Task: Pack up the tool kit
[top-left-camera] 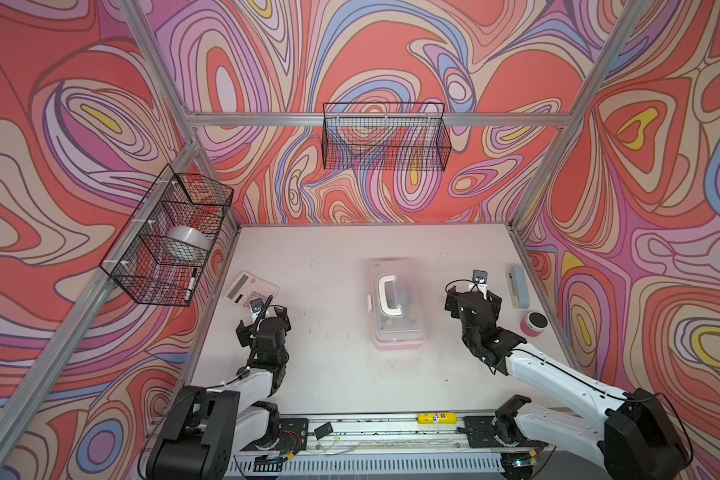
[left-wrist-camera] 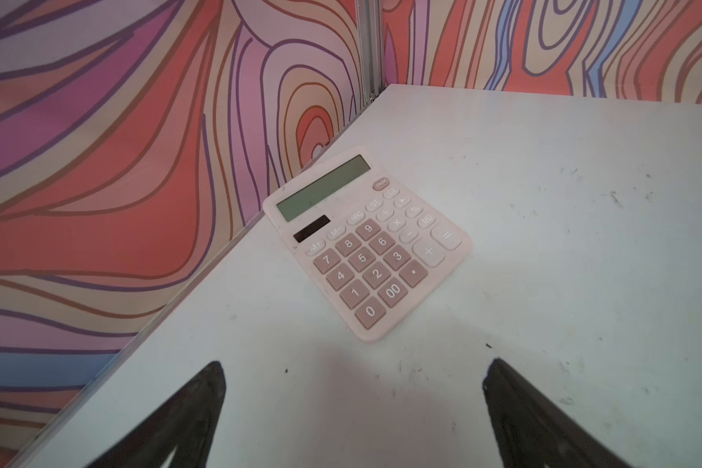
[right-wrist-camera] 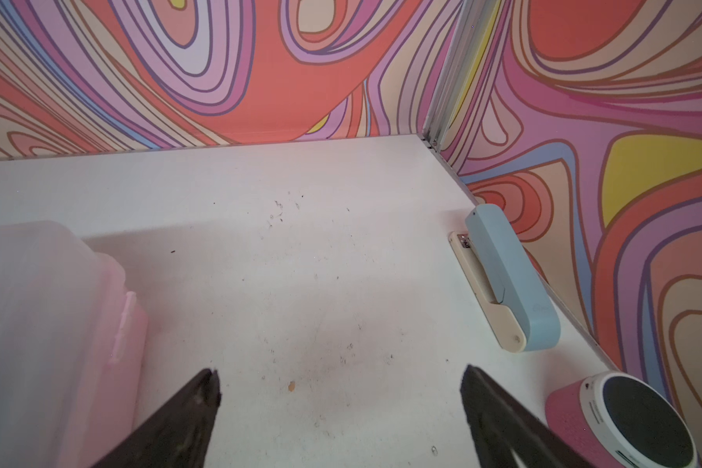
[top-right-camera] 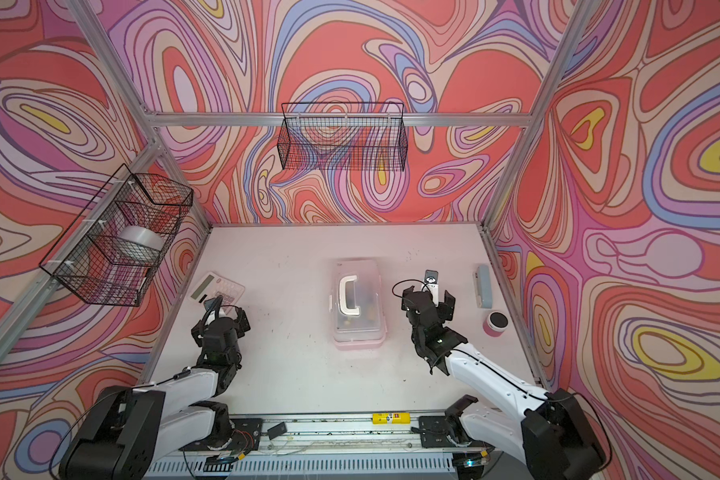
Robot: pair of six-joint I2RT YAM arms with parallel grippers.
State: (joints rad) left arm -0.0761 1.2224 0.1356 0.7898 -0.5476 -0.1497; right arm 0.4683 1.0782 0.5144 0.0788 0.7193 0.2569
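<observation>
The tool kit point(top-left-camera: 395, 328) is a pink box with a translucent lid and a white handle point(top-left-camera: 387, 297). It stands shut near the middle of the table in both top views point(top-right-camera: 358, 332), with blurred coloured items showing through the lid. My left gripper point(top-left-camera: 265, 318) hovers to its left, well apart from it. In the left wrist view the left gripper point(left-wrist-camera: 355, 364) is open and empty over bare table. My right gripper point(top-left-camera: 472, 297) is to the box's right. It is open and empty in the right wrist view point(right-wrist-camera: 341, 370), beside the tool kit point(right-wrist-camera: 37, 324).
A pink calculator point(top-left-camera: 251, 289) point(left-wrist-camera: 365, 243) lies just ahead of the left gripper by the left wall. A grey-blue stapler point(right-wrist-camera: 507, 279) and a pink round can point(right-wrist-camera: 625, 421) sit by the right wall. Wire baskets point(top-left-camera: 167, 241) hang on the left and back walls.
</observation>
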